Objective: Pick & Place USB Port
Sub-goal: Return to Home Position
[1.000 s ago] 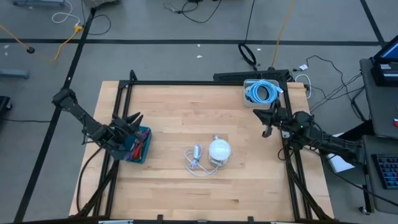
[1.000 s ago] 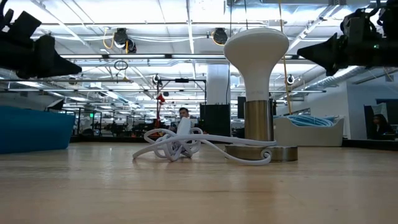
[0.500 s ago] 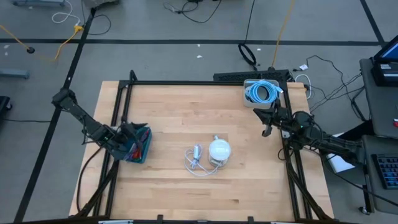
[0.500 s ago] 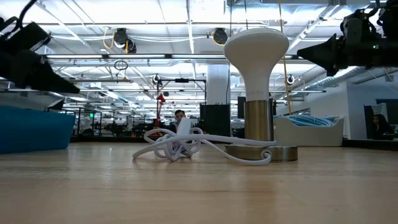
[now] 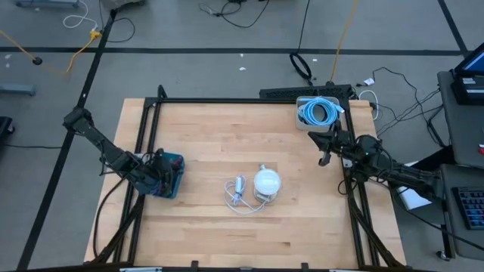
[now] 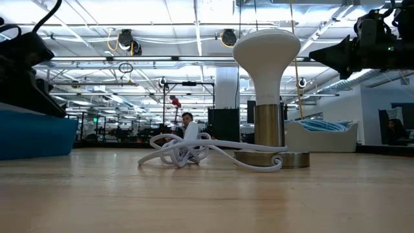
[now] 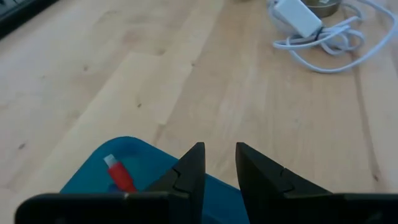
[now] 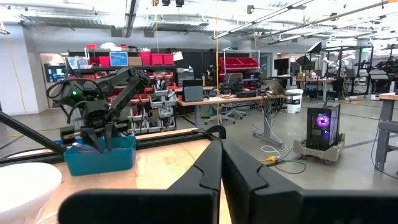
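A blue bin [image 5: 172, 178] stands near the table's left edge, and a red USB stick [image 7: 120, 177] lies inside it. My left gripper [image 5: 161, 168] points at a slant down over the bin; its fingers stand a narrow gap apart [image 7: 219, 163] above the bin's rim [image 7: 143, 149] and hold nothing. The low view shows it above the bin [image 6: 32, 134]. My right gripper [image 5: 326, 150] hovers shut and still near the table's right edge, with its fingertips together [image 8: 221, 149].
A white mushroom lamp [image 5: 266, 182] stands mid-table. Its white cord and adapter [image 5: 237, 193] lie coiled to the lamp's left. A white bin holding a blue cable [image 5: 318, 112] sits at the far right corner. Bare wood lies between the blue bin and the cord.
My left gripper has come down over the blue bin and shifted slightly toward the table's near edge, and its fingers have tipped from nearly level to slanting downward. The lamp and its cord have stayed put.
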`<act>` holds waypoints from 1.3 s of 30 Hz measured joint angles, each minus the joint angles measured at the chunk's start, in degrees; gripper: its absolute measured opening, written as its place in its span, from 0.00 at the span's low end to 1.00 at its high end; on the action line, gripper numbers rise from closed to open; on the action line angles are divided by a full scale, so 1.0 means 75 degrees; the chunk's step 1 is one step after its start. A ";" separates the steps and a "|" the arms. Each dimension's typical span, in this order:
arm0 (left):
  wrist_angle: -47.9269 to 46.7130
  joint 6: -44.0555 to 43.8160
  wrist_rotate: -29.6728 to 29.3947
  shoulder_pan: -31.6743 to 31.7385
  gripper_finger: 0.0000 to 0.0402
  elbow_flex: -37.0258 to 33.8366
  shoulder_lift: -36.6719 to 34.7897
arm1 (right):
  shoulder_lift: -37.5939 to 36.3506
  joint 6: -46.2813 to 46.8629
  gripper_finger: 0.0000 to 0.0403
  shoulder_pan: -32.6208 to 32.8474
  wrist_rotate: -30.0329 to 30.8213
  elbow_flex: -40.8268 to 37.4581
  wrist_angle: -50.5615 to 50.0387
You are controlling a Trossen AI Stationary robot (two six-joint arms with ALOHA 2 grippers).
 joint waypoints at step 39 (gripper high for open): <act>0.0008 0.0003 0.0206 -0.0001 0.22 0.0003 -0.0002 | 0.0003 0.0001 0.01 0.0001 -0.0003 0.0000 -0.0006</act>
